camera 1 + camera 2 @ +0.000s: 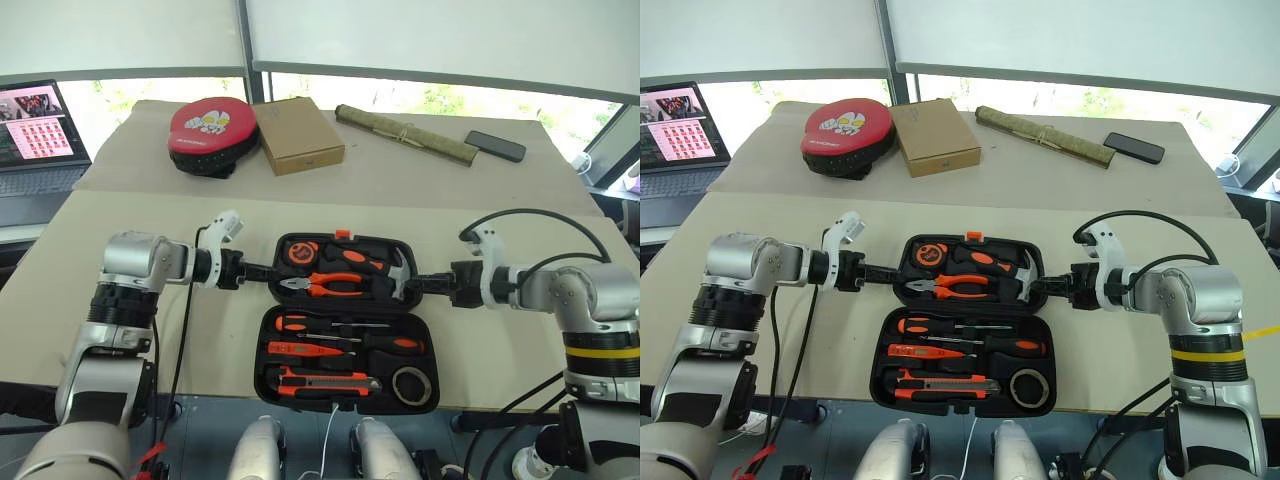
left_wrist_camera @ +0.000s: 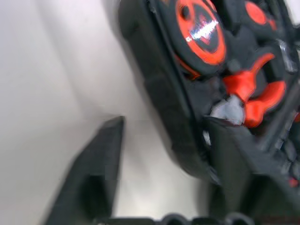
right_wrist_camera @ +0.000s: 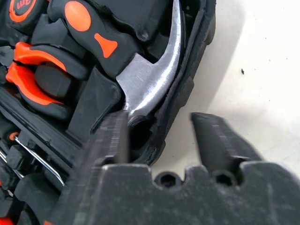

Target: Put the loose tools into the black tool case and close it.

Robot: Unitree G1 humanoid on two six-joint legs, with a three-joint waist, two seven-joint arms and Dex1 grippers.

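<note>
The black tool case (image 1: 263, 372) lies open flat near the table's front edge. In its near half rest two screwdrivers (image 1: 340, 326), an orange tester pen (image 1: 305, 350), a utility knife (image 1: 325, 381) and a black tape roll (image 1: 411, 385). The far half holds pliers (image 1: 322, 286), a hammer (image 1: 375, 265) and a round tape measure (image 1: 298, 252). My left gripper (image 1: 268, 271) is open at the far half's left rim, one finger inside and one outside (image 2: 164, 121). My right gripper (image 1: 418, 285) is open and straddles the right rim beside the hammer head (image 3: 158, 116).
Along the back of the table sit a red-topped round pad (image 1: 210, 130), a brown cardboard box (image 1: 298, 134), a rolled olive bundle (image 1: 405, 134) and a dark phone (image 1: 495, 146). A laptop (image 1: 35, 135) stands off the table's left side.
</note>
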